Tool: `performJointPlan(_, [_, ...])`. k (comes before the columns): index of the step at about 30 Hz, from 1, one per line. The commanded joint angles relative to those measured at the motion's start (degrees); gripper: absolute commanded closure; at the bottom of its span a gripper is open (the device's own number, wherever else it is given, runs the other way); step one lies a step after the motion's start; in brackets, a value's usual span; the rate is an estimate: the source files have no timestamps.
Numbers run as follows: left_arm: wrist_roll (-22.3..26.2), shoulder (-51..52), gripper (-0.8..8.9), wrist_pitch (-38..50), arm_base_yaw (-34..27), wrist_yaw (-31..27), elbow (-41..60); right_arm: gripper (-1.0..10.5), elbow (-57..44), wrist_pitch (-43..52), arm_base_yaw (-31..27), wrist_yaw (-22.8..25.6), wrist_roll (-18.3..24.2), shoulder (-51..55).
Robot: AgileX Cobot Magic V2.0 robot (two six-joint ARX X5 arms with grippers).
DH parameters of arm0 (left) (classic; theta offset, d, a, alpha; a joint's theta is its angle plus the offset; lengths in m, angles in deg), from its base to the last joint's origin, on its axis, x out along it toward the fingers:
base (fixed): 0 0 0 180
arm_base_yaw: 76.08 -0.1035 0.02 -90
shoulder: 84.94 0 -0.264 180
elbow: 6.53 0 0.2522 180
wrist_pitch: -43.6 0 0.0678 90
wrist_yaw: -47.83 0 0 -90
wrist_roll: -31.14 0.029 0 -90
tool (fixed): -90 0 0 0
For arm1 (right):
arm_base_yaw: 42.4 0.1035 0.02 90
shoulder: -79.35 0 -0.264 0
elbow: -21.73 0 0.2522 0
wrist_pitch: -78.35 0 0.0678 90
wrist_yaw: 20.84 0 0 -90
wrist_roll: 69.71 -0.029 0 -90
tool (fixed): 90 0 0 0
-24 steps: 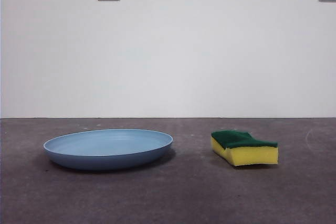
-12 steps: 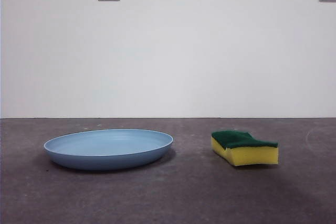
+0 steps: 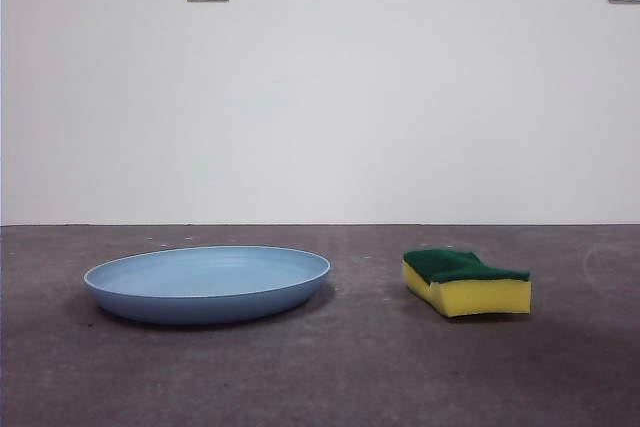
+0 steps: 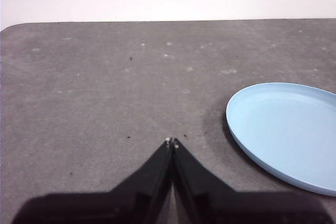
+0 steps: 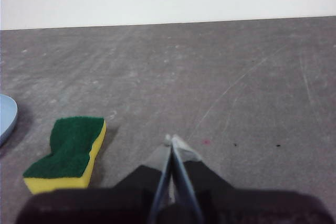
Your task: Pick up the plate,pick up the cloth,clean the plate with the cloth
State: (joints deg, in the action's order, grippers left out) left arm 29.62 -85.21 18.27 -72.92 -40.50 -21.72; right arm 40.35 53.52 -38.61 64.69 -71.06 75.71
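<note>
Plate (image 3: 207, 283) & sponge (image 3: 466, 282) apart, grey table (image 3: 330, 377), white wall (image 3: 330, 97)

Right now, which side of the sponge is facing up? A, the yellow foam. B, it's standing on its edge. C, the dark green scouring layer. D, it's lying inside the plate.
C: the sponge lies flat on the table with its dark green layer on top and the yellow foam beneath, apart from the plate; the right wrist view shows the same.
</note>
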Motion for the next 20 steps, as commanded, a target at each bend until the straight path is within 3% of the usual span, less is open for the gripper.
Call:
performJointPlan(1, [-0.3,0.2,8.14,0.3,-0.2,0.0,0.9,9.5,-1.9,0.6,0.0,0.1,-1.2,1.6])
performJointPlan(20, [-0.3,0.2,8.14,0.3,-0.2,0.0,0.9,9.5,-4.5,0.7,0.0,0.4,-2.7,3.6])
